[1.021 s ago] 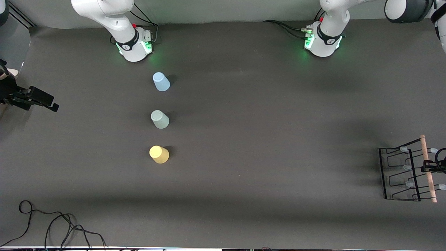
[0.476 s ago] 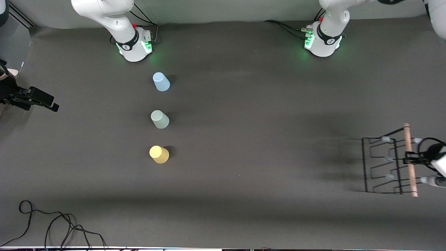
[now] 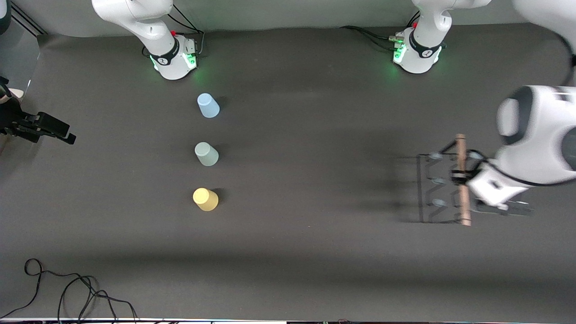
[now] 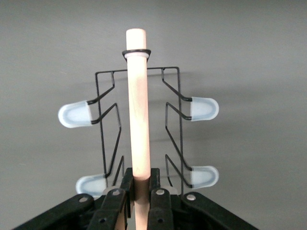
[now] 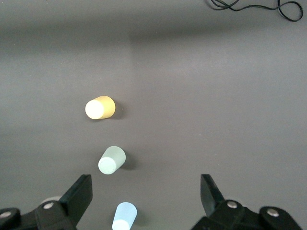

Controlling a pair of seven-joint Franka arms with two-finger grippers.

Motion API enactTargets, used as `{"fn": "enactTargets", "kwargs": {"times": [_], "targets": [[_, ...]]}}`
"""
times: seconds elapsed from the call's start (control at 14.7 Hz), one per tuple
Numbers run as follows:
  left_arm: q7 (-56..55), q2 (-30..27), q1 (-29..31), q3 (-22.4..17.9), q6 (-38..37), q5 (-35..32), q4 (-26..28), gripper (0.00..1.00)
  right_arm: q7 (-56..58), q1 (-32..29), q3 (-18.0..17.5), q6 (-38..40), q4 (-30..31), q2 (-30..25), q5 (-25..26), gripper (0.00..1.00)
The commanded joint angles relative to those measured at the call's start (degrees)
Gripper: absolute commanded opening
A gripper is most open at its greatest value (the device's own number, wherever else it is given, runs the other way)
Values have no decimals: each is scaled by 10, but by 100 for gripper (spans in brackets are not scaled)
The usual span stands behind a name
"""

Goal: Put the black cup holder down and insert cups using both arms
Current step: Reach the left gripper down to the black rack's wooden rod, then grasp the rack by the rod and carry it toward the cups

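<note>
My left gripper [image 3: 463, 177] is shut on the light wooden rod of the black cup holder [image 3: 462, 198] and holds the rack over the table toward the left arm's end. In the left wrist view the gripper [image 4: 140, 175] clamps the rod [image 4: 138, 105], with pale-capped prongs on both sides. Three cups stand in a row, narrow end up: light blue [image 3: 208, 105], pale grey-green [image 3: 206, 154], yellow [image 3: 205, 199] nearest the front camera. My right gripper [image 5: 145, 184] is open and empty, high over the table toward the right arm's end.
A loose black cable [image 3: 67, 292] lies near the front edge. The green-lit arm bases [image 3: 173, 60] stand along the back.
My left arm has carried the cup holder from the table's end toward the middle, with its wrist now in the front view. The cups and the right arm have not moved.
</note>
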State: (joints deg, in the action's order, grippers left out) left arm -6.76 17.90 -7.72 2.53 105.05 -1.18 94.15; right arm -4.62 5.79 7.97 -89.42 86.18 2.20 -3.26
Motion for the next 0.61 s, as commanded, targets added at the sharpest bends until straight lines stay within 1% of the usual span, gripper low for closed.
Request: {"fn": "enactTargets", "kwargs": {"times": [0.0,0.34,0.41,0.54], "targets": [[-110,-24,-84,-11,46,-2,62,0,11,-3,-1,10,-13,5,13,100],[-236,-16,-198,-10,67,-1,63,0,11,-3,-1,10,-11,5,13,100],[-263,-16,-213,-11,84,3,62,0,11,-3,-1,10,-11,5,13,100],[-290,-16,-224,-10,110,38,58,0,11,-3,-1,10,-11,5,13,100]]}}
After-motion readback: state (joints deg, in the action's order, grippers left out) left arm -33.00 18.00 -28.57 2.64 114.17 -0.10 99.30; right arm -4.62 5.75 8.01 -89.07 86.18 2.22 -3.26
